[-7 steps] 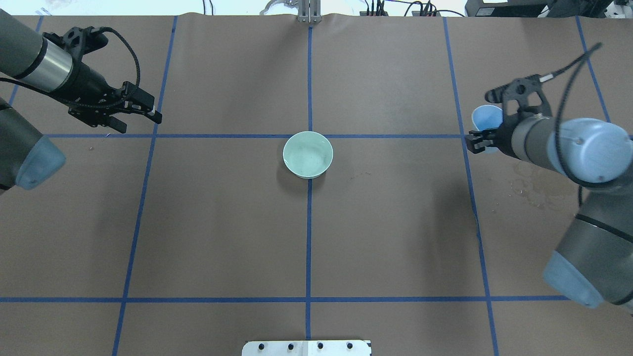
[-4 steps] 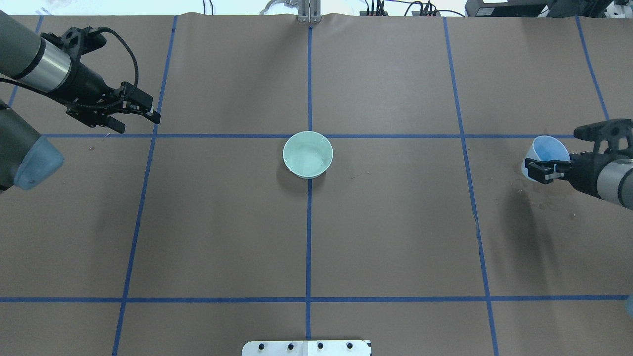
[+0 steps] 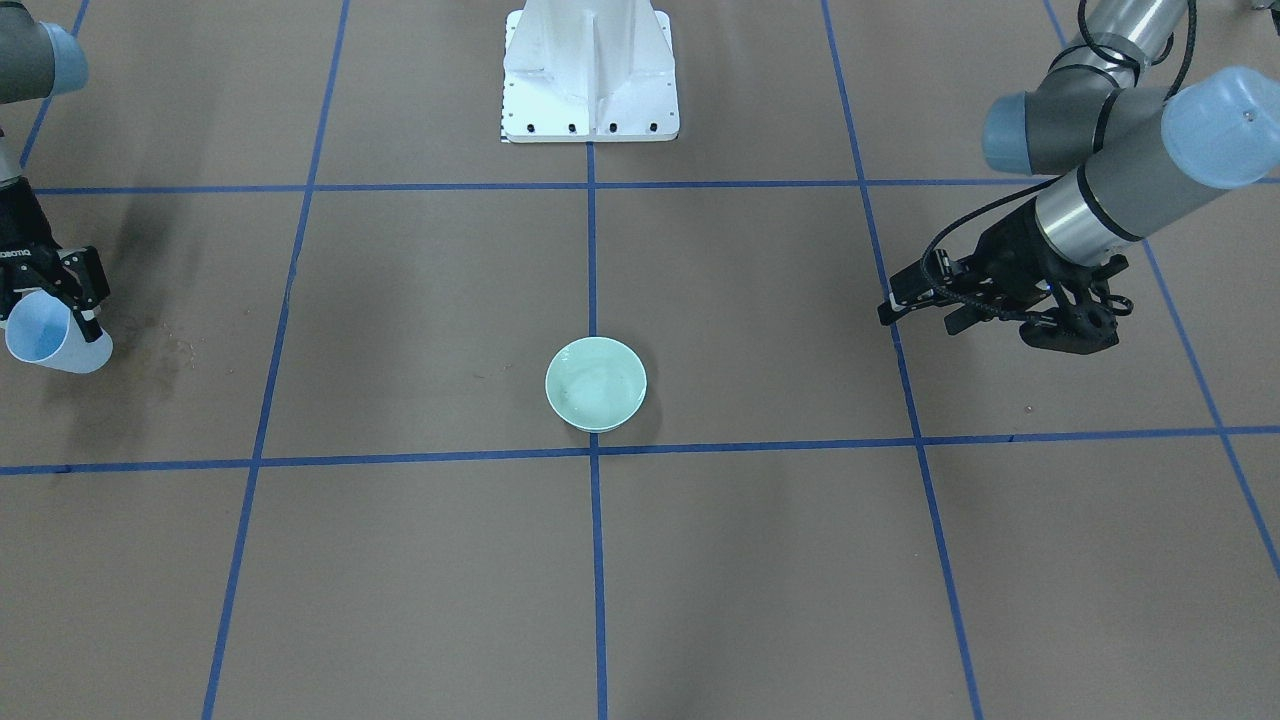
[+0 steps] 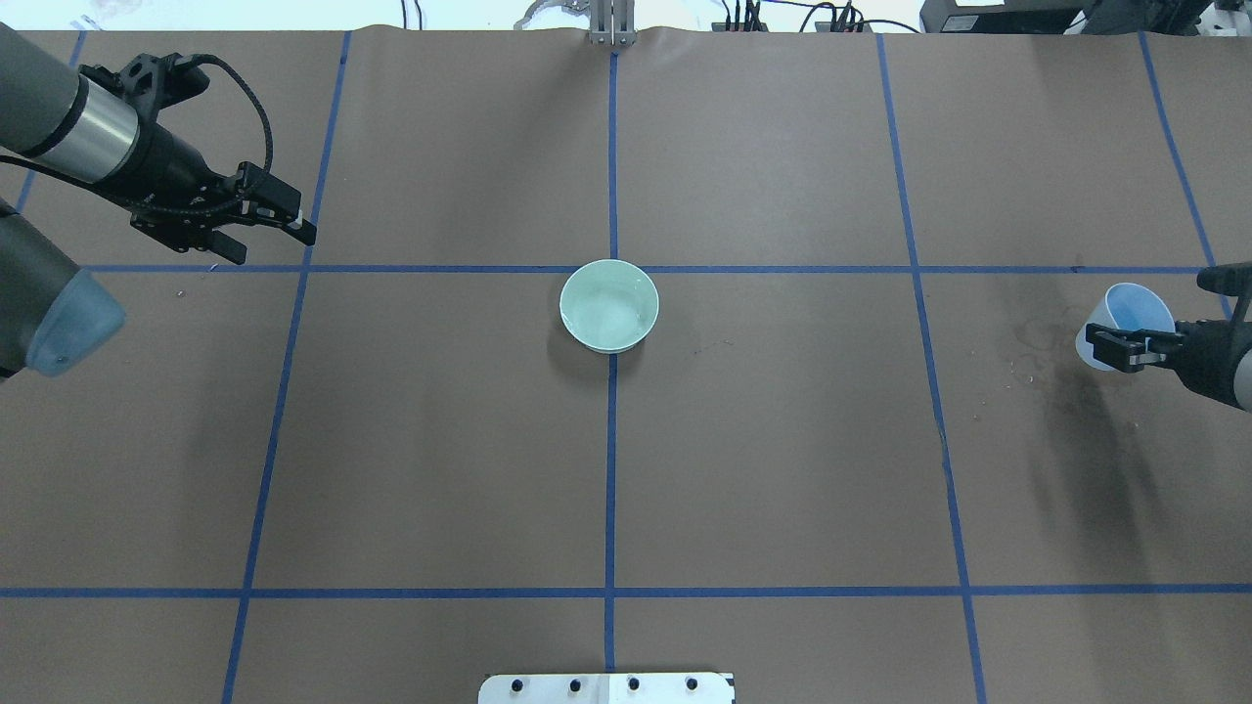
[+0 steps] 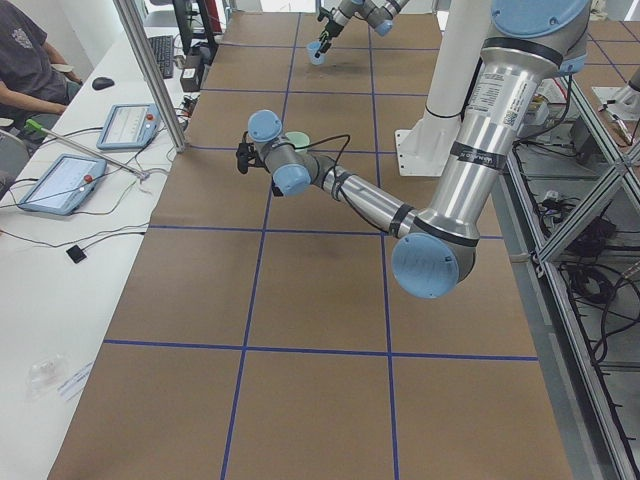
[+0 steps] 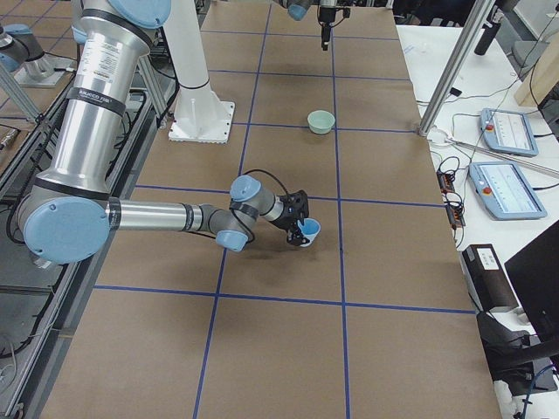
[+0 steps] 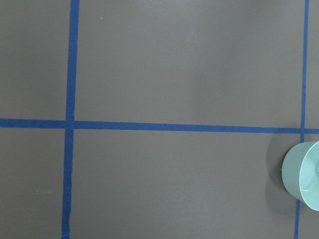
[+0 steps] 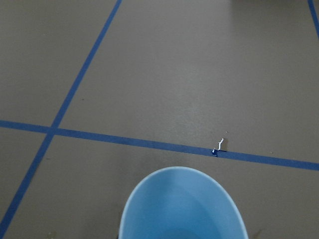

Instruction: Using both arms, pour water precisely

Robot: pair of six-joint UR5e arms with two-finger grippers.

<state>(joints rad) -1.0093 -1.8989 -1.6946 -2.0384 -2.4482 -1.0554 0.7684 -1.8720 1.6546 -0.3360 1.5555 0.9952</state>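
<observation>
Overhead exterior: blue cup (image 4: 1140,307) in R hand (image 4: 1115,340); L hand (image 4: 274,242) wide.

You have water (image 4: 620,317) glinting in the centre bowl (image 4: 587,332). The left arm (image 4: 98,147) hovers far-left, and the right arm (image 4: 1218,357) holds a tilted blue cup (image 4: 1135,308).

In the overhead view the right arm (image 4: 1218,357) is cut off by the picture's edge just past its wrist. The right wrist view crops the blue cup (image 8: 182,206) at the bottom, so its base is out of frame. The left wrist view cuts the bowl (image 7: 304,174) at the edge. The water (image 4: 614,315) is only a faint sheen, and its amount cannot be told. From the desk's left end, the left arm (image 5: 350,190) hides most of the bowl.
</observation>
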